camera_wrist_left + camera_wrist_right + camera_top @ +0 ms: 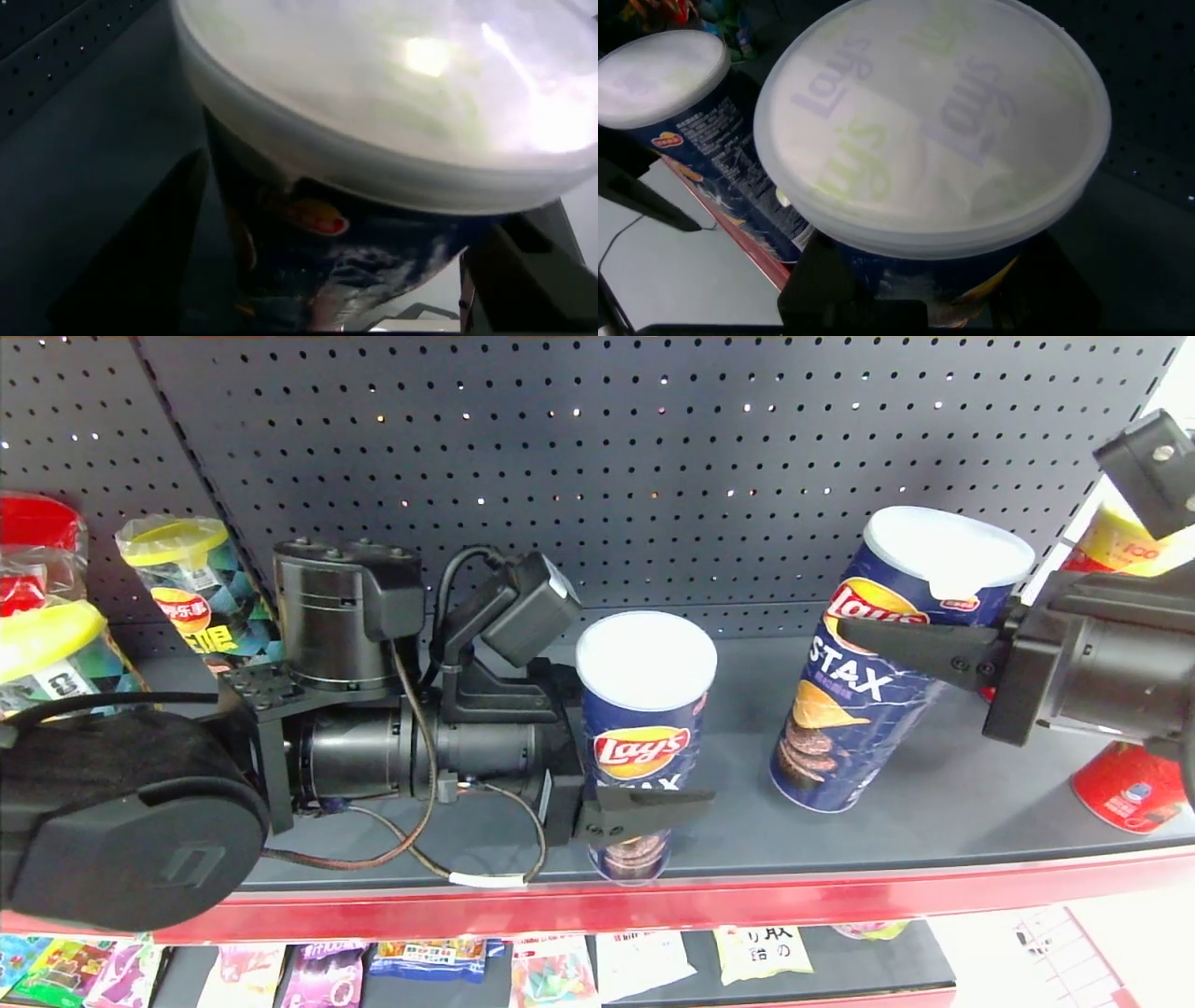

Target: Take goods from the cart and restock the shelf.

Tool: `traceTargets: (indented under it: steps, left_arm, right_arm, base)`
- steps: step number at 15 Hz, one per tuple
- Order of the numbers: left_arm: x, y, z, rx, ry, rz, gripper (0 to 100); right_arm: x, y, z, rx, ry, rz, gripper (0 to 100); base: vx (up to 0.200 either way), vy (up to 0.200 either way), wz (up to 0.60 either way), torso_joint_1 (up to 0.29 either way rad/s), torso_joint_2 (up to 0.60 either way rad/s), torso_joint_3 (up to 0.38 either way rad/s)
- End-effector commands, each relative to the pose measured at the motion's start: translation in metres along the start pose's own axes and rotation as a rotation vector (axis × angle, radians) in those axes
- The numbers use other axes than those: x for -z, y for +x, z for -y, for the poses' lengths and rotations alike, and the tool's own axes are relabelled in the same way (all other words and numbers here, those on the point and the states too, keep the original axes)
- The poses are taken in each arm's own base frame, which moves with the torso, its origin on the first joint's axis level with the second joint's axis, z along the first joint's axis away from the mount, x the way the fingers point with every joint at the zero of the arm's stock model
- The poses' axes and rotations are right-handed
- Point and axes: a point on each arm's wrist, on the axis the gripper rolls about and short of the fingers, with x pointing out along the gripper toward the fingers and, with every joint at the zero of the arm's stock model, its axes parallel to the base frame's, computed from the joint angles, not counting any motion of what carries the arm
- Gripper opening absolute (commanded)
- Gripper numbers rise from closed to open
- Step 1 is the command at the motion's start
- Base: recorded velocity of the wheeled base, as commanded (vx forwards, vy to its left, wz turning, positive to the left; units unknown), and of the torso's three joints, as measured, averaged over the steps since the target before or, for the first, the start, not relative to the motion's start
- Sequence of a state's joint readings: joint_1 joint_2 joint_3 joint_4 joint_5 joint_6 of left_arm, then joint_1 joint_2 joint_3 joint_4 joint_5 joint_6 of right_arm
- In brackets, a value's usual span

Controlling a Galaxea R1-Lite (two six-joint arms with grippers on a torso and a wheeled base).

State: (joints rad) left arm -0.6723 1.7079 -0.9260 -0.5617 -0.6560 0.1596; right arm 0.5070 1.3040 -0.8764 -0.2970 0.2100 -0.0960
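Observation:
Two blue chip cans with white lids are on the grey shelf [934,821]. The left can [644,728] stands upright near the red front edge, and my left gripper [653,784] is open around its lower half, one finger [653,807] across its front. The left wrist view shows its lid [392,84] from close up. The right can [878,681] leans with its top toward the right; my right gripper [892,639] is shut on its upper part. In the right wrist view its lid [934,121] is near and the other can [663,75] stands beyond.
Yellow-lidded cans [196,579] and a red-lidded one [37,541] stand at the shelf's left. A red can [1130,784] lies at the right end. The pegboard back [653,476] rises behind. Snack bags [429,961] fill the shelf below. Bare shelf lies between the two blue cans.

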Motion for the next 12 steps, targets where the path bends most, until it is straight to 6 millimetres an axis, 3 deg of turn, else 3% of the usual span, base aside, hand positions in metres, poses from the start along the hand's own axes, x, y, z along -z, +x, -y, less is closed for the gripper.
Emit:
traceTargets:
  steps: [1, 4, 12]
  left_arm:
    - [-0.003, -0.003, 0.001, -0.003, 0.008, 0.01, 100]
    - [0.003, -0.021, 0.009, -0.034, -0.005, -0.005, 100]
    - [0.018, -0.085, 0.059, -0.199, -0.069, -0.019, 100]
  right_arm:
    - [0.002, 0.007, -0.001, -0.01, -0.011, -0.016, 0]
    - [0.002, 0.023, -0.003, -0.039, -0.023, -0.03, 0]
    - [-0.003, 0.096, 0.002, -0.097, -0.023, -0.029, 0]
  base:
    - [0.0, 0.0, 0.0, 0.0, 0.0, 0.0]
    - [0.0, 0.0, 0.0, 0.0, 0.0, 0.0]
    - [0.0, 0.0, 0.0, 0.0, 0.0, 0.0]
